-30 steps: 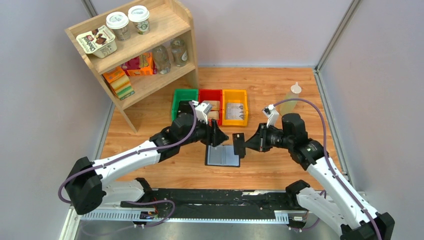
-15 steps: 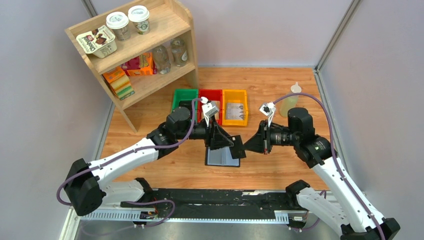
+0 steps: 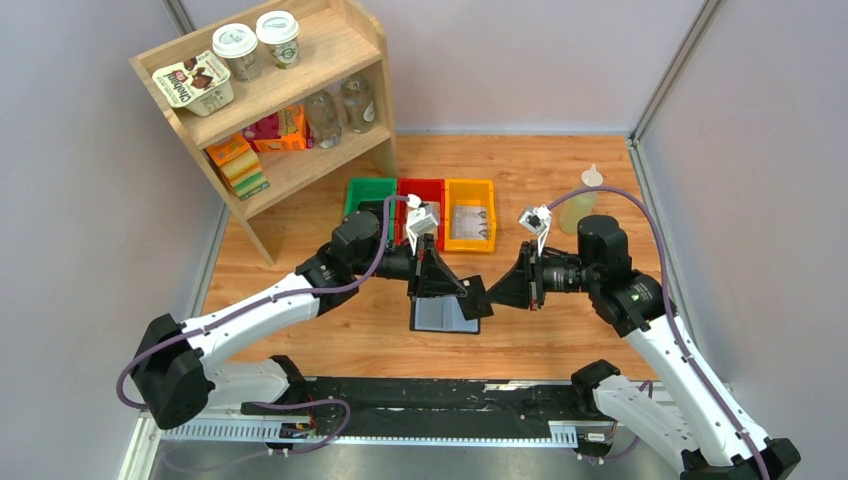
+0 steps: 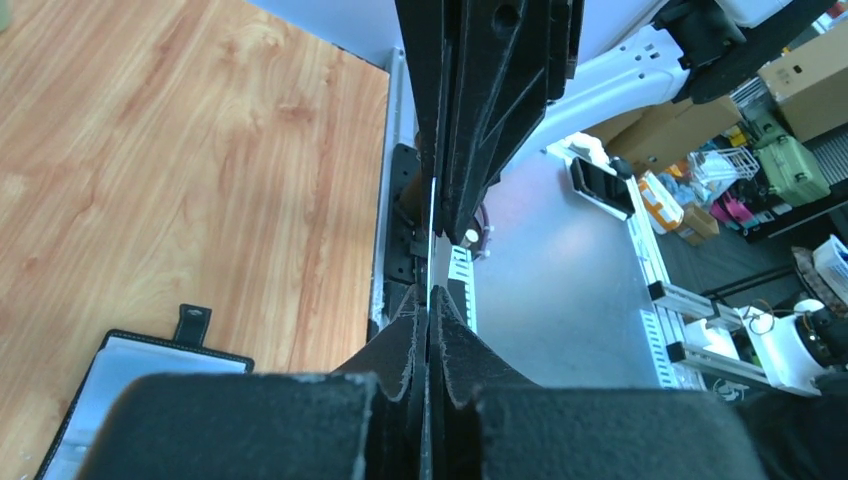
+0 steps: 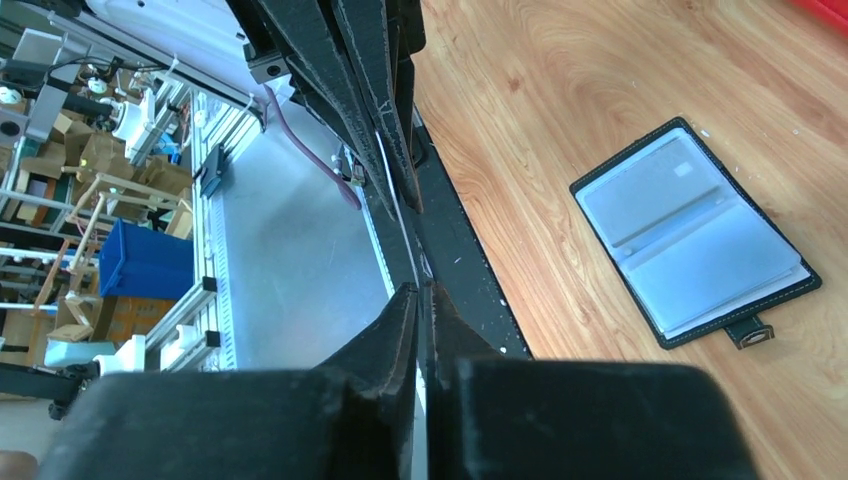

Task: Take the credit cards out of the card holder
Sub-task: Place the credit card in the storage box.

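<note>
The card holder [image 3: 445, 314] lies open on the table with its grey-blue inner face up. It also shows in the left wrist view [image 4: 120, 385] and in the right wrist view [image 5: 690, 235]. A dark credit card [image 3: 476, 296] hangs high above the holder's right edge, held between both grippers. My left gripper [image 3: 458, 287] is shut on its left end, and the card shows edge-on in the left wrist view [image 4: 431, 240]. My right gripper [image 3: 496, 292] is shut on its right end, and the card is a thin line in the right wrist view [image 5: 398, 225].
Green [image 3: 368, 197], red [image 3: 421, 190] and orange [image 3: 470, 214] bins stand in a row behind the grippers, with packets inside. A wooden shelf [image 3: 290, 100] with cups and boxes stands at the back left. A pale bottle [image 3: 580, 205] stands at the back right.
A second ago only my right gripper held the card upright. The left gripper has since moved right and closed on it, and the card now lies tilted between both. The right arm rose slightly.
</note>
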Motion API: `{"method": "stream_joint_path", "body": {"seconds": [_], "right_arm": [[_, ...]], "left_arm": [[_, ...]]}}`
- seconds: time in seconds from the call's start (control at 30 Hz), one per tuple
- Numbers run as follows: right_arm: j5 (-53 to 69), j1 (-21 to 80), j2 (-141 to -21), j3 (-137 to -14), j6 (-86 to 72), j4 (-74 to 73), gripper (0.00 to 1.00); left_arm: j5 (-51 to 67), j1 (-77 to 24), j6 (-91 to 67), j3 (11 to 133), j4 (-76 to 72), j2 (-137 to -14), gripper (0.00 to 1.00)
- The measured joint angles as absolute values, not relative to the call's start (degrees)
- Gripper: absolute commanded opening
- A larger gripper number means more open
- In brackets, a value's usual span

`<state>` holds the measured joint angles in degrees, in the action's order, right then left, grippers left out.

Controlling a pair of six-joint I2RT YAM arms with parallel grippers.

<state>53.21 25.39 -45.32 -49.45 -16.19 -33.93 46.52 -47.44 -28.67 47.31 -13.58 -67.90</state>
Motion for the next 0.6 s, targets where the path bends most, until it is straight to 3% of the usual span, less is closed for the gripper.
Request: {"method": "stream_joint_path", "body": {"seconds": [0.13,0.23,0.4,0.6], "right_arm": [[51.7,25.3,-45.2,-49.5,-16.3,-33.9,0.67],[48.9,25.4,-44.9,-49.4,-16.6,-34.1,0.84],[41.3,25.4,-43.2,-49.4,-17.0,-34.1,0.95],[31.9,25.4,-39.9,-49.3,-18.7,-34.1,1.00]], "left_arm": [[45.2,-47.1,-31.6,45.0,-17.7,-67.8,0.00],[40.7,-47.0,-33.4,41.7,-20.2,-66.9,0.00],[23.5,-46.8,-38.3,34.1,-21.5,-61.5,0.00],[-4.4,-46.7,-46.2,23.0,-23.6,-51.0,0.00]]}}
